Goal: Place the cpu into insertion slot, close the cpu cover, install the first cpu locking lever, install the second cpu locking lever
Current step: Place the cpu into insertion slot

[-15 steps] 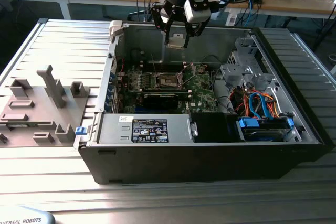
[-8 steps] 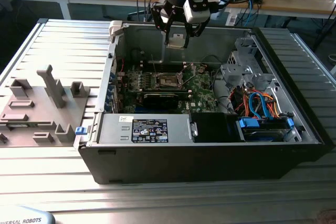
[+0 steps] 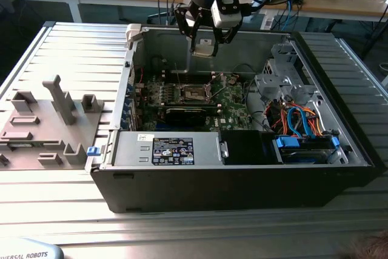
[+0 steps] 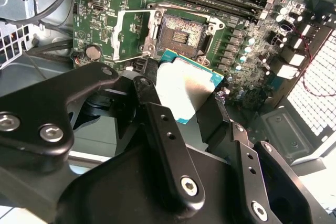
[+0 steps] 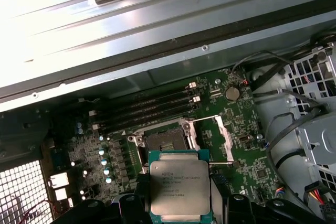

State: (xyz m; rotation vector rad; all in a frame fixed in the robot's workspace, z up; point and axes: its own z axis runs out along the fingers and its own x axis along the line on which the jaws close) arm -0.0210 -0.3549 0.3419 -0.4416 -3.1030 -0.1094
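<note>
Claw [image 3: 203, 50], black, on the arm's end, hangs over the open machine. Its fingers [image 4: 160, 129] are clamped on opposite edges of the chip, seen in both wrist views [image 5: 181, 204].

Ribbed grey metal table [image 3: 66, 40]: spreads well below the claw and out to every side.

Large black and grey open computer case [image 3: 242, 180]: lies on its side under the claw, walls rising around it.

Green circuit board [image 3: 230, 104]: flat on the case floor, straight below the claw, clear in the second wrist view [image 4: 236, 19].

Thin square silvery cpu cover [image 4: 117, 35]: flipped open to one side of the socket, below the claw and just beyond the chip's edge; green board shows through its cut-out [image 5: 227, 139].

Small square black insertion slot [image 4: 181, 36]: bare, contacts exposed, below the claw and just ahead of the fingertips [image 5: 164, 141].

Small flat square cpu [image 4: 186, 85] with silvery-grey metal top and green rim: held level between the fingers, top side up, in the air above the board, apart from the slot [image 5: 180, 187].

Thin silvery wire lever [image 4: 131, 57]: lies beside the open cover, under the claw's near finger.
</note>
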